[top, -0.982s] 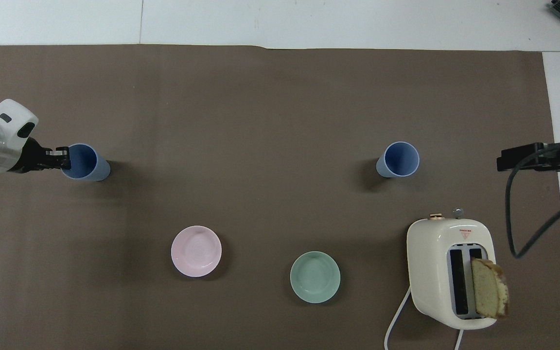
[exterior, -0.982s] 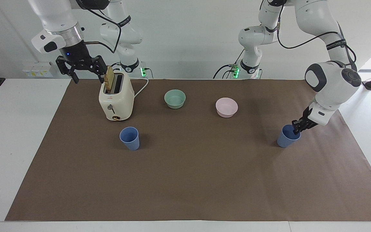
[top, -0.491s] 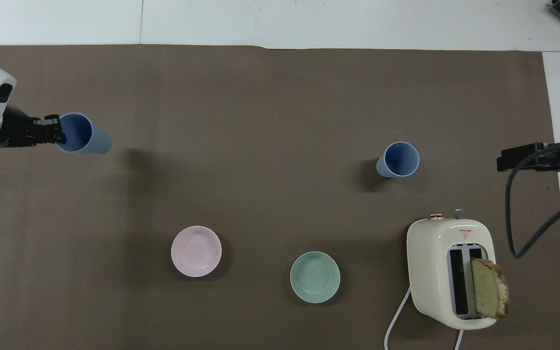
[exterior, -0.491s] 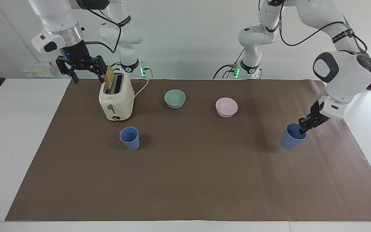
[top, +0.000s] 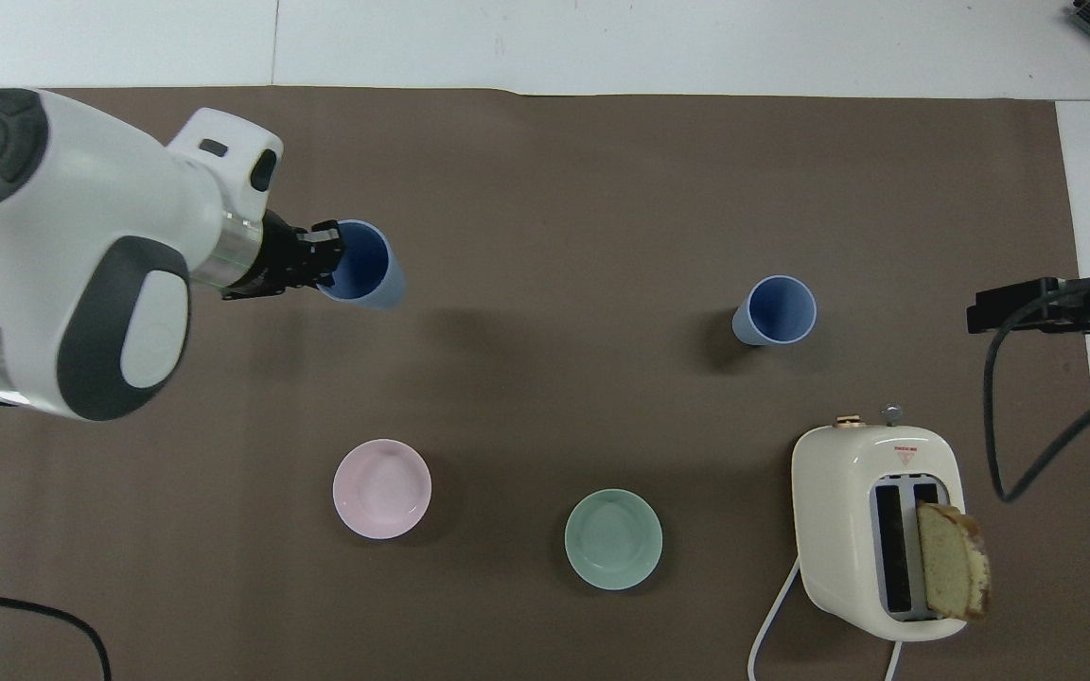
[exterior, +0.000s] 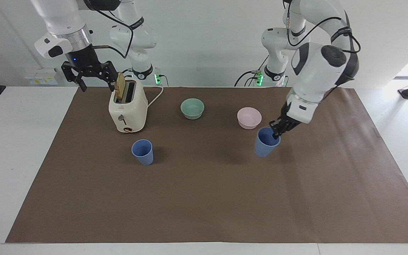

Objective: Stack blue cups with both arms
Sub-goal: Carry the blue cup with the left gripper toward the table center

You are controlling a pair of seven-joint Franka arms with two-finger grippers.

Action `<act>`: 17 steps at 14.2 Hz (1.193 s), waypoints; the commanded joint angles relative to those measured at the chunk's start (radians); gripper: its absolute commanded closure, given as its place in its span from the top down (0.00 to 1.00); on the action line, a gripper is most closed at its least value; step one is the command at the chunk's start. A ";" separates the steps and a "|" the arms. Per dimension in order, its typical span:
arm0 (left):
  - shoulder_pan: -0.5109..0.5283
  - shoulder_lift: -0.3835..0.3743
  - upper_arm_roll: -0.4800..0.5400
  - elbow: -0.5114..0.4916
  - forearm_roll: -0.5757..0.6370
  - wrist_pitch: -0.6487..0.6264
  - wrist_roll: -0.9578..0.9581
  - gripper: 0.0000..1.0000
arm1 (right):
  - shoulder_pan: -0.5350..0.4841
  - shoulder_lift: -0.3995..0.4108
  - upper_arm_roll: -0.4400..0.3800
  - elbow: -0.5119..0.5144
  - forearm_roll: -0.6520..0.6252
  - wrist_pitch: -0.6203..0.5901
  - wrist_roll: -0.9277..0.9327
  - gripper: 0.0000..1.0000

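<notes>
Periwinkle-blue, tapered, handleless: we see one held cup [exterior: 267,142] lifted, tilted, over the brown mat [exterior: 204,198], left gripper [exterior: 275,131] fingers clenched on its rim; the standing cup [exterior: 142,151] is near the toaster [exterior: 128,109], the right gripper [exterior: 96,84] spread wide above.

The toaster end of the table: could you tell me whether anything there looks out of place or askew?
No. The slice of bread stands upright in the toaster slot, sticking out of the top. The open right gripper hangs beside it. Nothing looks spilled or damaged.
</notes>
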 commanded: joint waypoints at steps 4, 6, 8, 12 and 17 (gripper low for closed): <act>-0.207 0.082 0.021 -0.054 0.042 0.173 -0.092 0.00 | -0.014 -0.009 0.007 -0.009 0.008 -0.009 -0.025 1.00; -0.227 0.111 0.021 -0.062 0.102 0.187 -0.093 0.00 | -0.014 -0.009 0.007 -0.009 0.008 -0.009 -0.025 1.00; -0.227 0.121 0.019 -0.066 0.105 0.220 -0.090 0.00 | -0.014 -0.009 0.007 -0.009 0.008 -0.009 -0.023 1.00; -0.236 0.133 0.019 -0.100 0.104 0.269 -0.095 0.00 | -0.015 -0.009 0.007 -0.009 0.008 -0.009 -0.023 1.00; -0.230 0.133 0.019 -0.125 0.102 0.298 -0.093 0.00 | -0.014 -0.009 0.007 -0.009 0.008 -0.009 -0.023 1.00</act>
